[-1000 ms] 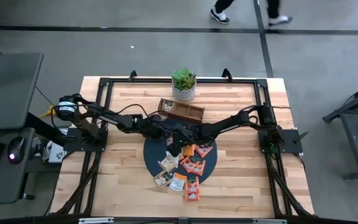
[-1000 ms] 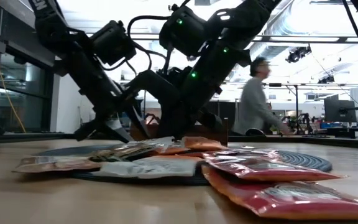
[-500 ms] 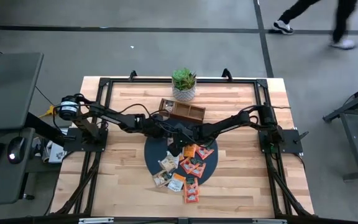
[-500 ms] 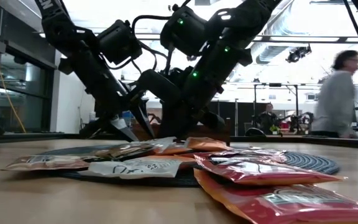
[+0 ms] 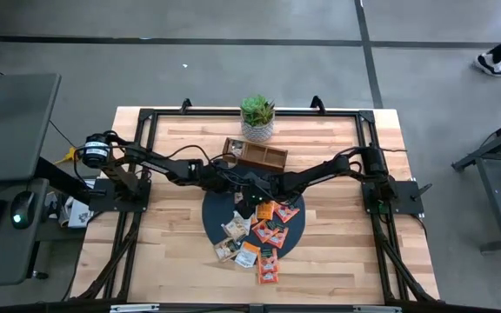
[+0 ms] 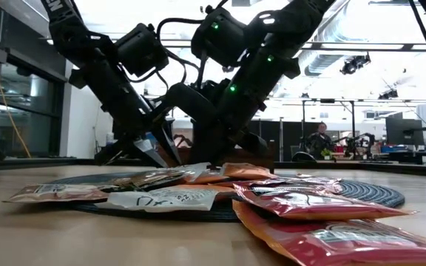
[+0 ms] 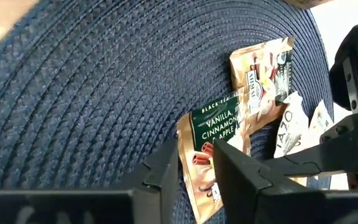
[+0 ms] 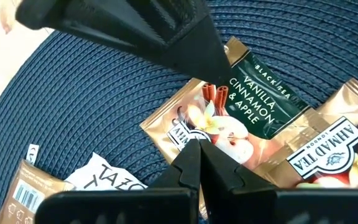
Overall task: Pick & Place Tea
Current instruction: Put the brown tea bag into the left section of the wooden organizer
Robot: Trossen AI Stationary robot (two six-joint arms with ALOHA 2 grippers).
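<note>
Wooden tray [image 5: 254, 155] behind the dark round mat [image 5: 218, 219]; contents indiscernible. Tea sachets [image 5: 259, 239] litter the mat and bench [image 5: 172, 252]. Left end effector [image 7: 196, 163] is closing on a "Vanilla, Cinnamon & Apple" sachet [image 7: 211, 134]; right end effector [image 8: 200, 152], pressed together, rests on it. Another sachet reads "Ahmad Tea London" [image 8: 328, 155].
</note>
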